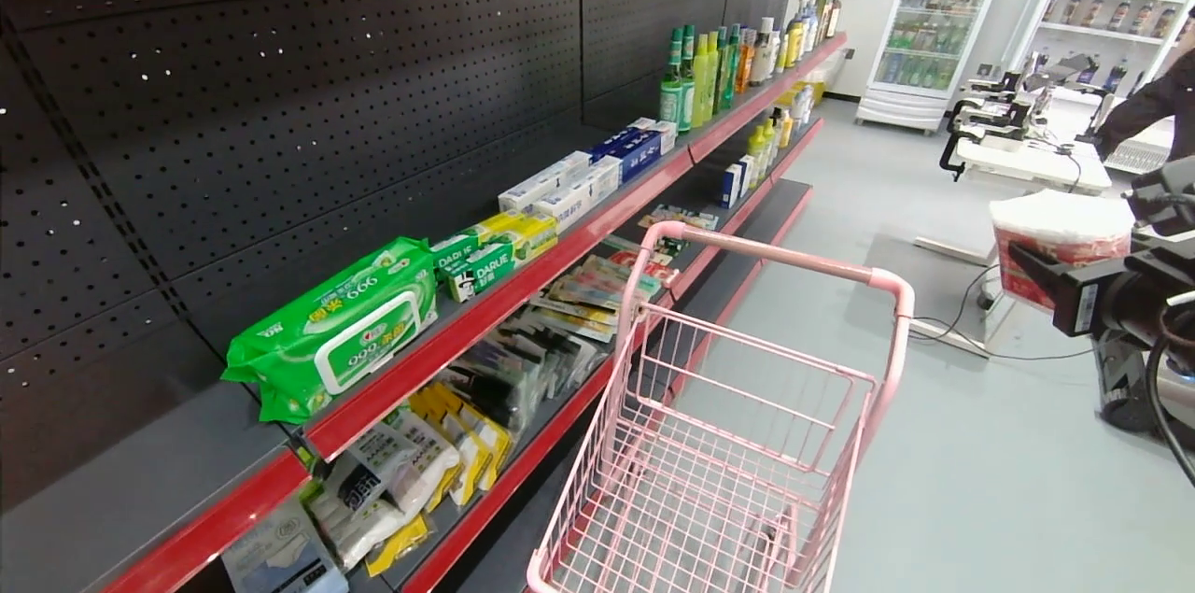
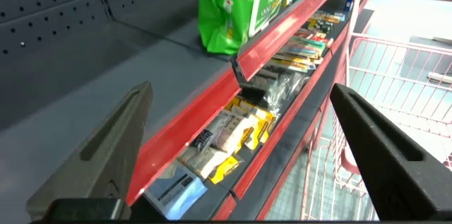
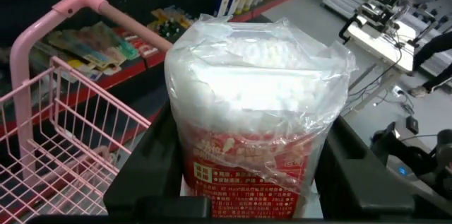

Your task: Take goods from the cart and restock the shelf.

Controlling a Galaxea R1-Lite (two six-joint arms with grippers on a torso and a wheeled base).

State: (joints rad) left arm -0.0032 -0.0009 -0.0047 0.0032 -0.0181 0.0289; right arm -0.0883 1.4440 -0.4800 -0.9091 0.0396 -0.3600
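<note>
My right gripper [image 1: 1032, 271] is shut on a white and red plastic pack of goods [image 1: 1060, 243], held in the air to the right of the pink cart [image 1: 747, 406]. In the right wrist view the pack [image 3: 258, 111] stands between the two dark fingers [image 3: 152, 157], to the right of the cart's pink handle [image 3: 63, 12]. The left gripper [image 2: 240, 146] is open with nothing between its fingers, hovering beside the red-edged shelf [image 2: 212, 104] near a green pack of wipes [image 2: 240, 1]. The cart basket looks empty.
The top shelf [image 1: 579, 238] carries green wipes [image 1: 336, 322], toothpaste boxes [image 1: 560, 191] and bottles [image 1: 709, 70]; its near-left part [image 1: 131, 481] is bare. Lower shelves hold packets [image 1: 439, 444]. Drink coolers [image 1: 934, 14] and a white table [image 1: 1027, 159] stand behind.
</note>
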